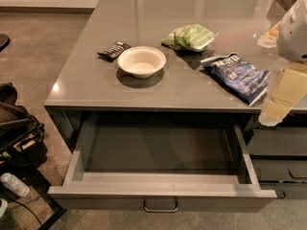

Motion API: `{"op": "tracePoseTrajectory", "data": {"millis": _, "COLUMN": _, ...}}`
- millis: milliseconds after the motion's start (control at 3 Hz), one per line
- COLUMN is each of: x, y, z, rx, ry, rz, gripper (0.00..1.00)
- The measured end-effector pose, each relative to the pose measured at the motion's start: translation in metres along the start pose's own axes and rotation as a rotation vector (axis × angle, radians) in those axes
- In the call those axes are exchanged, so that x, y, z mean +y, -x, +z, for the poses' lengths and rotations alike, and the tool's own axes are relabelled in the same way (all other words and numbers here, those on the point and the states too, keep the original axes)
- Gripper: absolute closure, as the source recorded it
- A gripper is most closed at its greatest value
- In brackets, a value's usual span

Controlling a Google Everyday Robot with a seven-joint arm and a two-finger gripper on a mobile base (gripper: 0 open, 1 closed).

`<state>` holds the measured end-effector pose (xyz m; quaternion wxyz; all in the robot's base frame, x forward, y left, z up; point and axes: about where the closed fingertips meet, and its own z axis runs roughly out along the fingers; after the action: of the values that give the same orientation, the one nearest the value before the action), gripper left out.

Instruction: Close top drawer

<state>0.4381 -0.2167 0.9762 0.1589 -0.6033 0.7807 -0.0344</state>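
Observation:
The top drawer [163,202] is pulled far out from under the grey counter. Its deep grey tray [158,150] shows nothing inside. A small metal loop handle [160,206] sits at the centre of its flat front, at the bottom edge of the view. My gripper [279,102] hangs at the right edge, a pale yellowish part below a white arm segment [295,30]. It is over the right side of the counter, near the blue chip bag, touching nothing that I can see.
On the grey counter [96,80] lie a white bowl [141,61], a small black snack packet, a green bag [188,37] and a blue chip bag [237,75]. Two shallower drawers [278,143] stand shut at the right. Dark bags and a bottle [14,183] sit on the floor at left.

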Motion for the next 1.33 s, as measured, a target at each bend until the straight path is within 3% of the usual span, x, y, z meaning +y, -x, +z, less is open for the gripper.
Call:
{"op": "tracePoseTrajectory", "data": {"millis": 333, "x": 0.003, "y": 0.0, "z": -0.002, "rx": -0.004, "ry": -0.011, "rz": 0.002, "gripper": 0.0}}
{"op": "tracePoseTrajectory", "data": {"millis": 667, "x": 0.033, "y": 0.0, "z": -0.009, "rx": -0.051, "ry": -0.06, "rz": 0.05, "gripper": 0.0}}
{"op": "tracePoseTrajectory", "data": {"millis": 1000, "x": 0.078, "y": -0.021, "z": 0.0, "rx": -0.099, "ry": -0.108, "rz": 0.144, "gripper": 0.0}}
{"op": "tracePoseTrajectory", "data": {"millis": 1333, "x": 0.114, "y": -0.044, "z": 0.026, "rx": -0.198, "ry": -0.148, "rz": 0.259, "gripper": 0.0}}
